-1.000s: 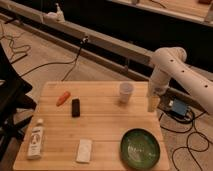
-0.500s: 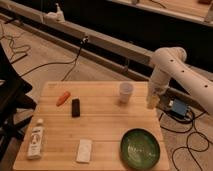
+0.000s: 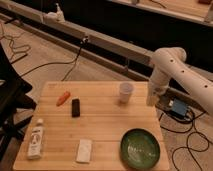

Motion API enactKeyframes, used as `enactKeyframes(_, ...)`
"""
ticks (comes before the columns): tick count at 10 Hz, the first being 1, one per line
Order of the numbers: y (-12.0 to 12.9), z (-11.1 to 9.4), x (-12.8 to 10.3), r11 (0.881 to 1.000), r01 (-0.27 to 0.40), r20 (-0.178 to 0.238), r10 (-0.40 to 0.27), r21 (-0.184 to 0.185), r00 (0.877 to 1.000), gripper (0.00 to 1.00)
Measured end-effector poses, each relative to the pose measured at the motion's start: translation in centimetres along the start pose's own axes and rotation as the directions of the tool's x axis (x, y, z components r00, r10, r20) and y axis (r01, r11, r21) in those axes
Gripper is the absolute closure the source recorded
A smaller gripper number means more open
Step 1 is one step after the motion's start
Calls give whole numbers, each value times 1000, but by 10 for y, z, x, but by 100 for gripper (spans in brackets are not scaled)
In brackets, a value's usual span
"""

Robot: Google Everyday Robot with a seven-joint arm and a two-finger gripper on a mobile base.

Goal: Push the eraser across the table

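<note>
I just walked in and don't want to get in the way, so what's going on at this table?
The white robot arm's gripper hangs at the right edge of the light wooden plank table, beside a small white cup. The small black rectangular eraser it is meant to push lies untouched on the left part of the table, next to a small orange carrot-like object. The push has not yet begun.

The eraser (image 3: pixel 76 107) is black, the plank-grained bench (image 3: pixel 105 125) light wood, the bowl (image 3: pixel 140 148) green. The white hand (image 3: pixel 151 99) hangs at the bench's 2 o'clock edge.
</note>
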Motion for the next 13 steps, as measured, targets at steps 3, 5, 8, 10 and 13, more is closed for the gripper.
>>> enactKeyframes(3, 28, 29, -66, 995, 5, 192, 14, -97, 981, 100)
enactKeyframes(5, 48, 53, -106, 986, 27, 270, 18, -163, 963, 100)
enactKeyframes(8, 64, 75, -153, 973, 111, 341, -37, -201, 939, 100)
enactKeyframes(10, 63, 74, -149, 974, 106, 340, -33, -199, 940, 100)
enactKeyframes(13, 63, 74, -149, 974, 105, 341, -32, -199, 939, 100)
